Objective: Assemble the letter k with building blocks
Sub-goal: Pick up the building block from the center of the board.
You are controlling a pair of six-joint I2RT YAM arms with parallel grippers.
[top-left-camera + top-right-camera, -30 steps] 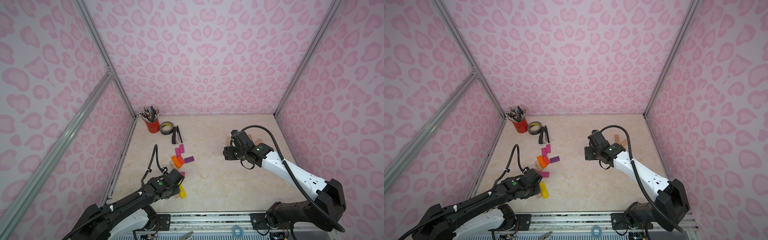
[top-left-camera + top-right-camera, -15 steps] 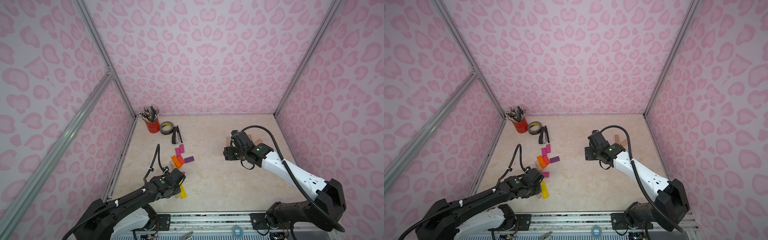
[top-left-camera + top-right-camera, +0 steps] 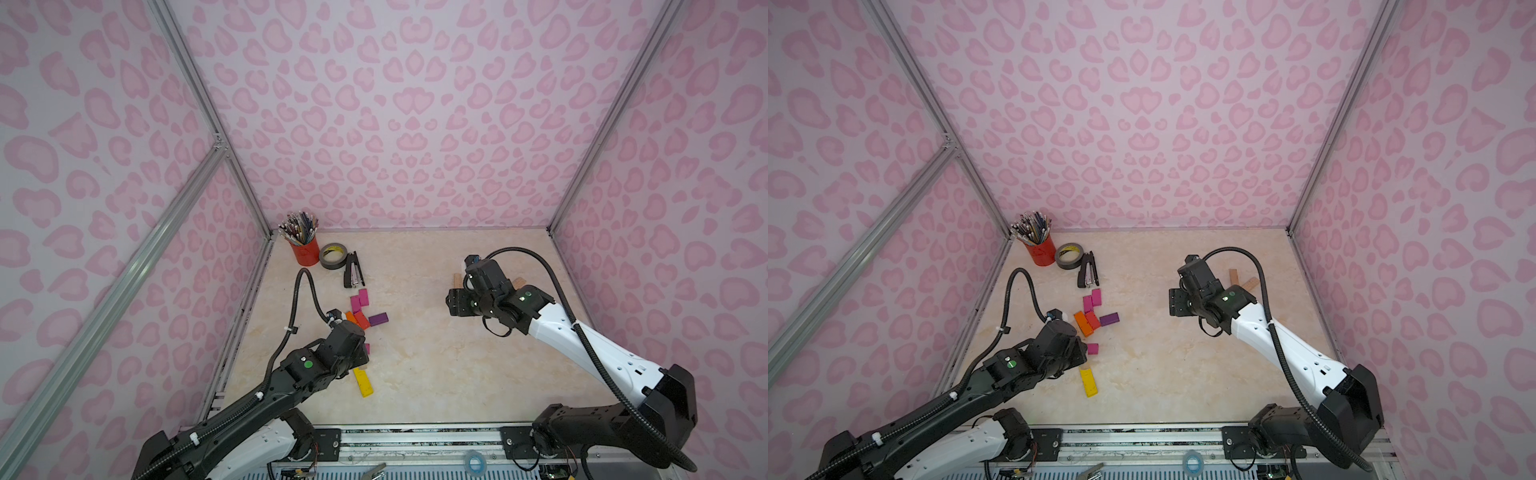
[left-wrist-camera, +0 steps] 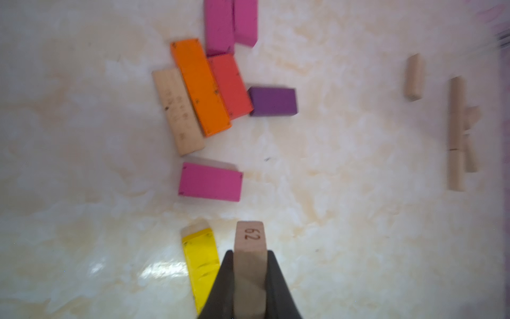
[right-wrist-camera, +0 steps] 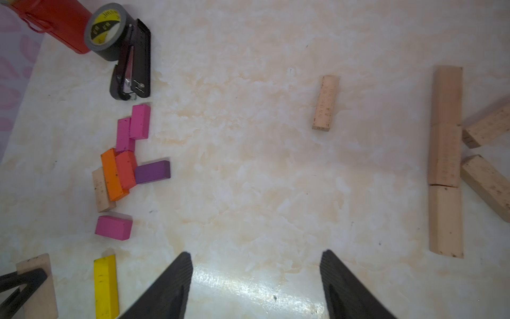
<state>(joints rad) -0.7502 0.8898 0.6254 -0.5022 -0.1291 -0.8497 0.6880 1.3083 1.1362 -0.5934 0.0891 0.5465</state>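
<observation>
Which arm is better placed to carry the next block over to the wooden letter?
Left: the left gripper is shut on a plain wood block, beside the yellow block. The right gripper is open and empty.

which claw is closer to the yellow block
Left. The left claw, shut on a plain wood block, is right beside the yellow block; the right claw hangs open far across the table.
</observation>
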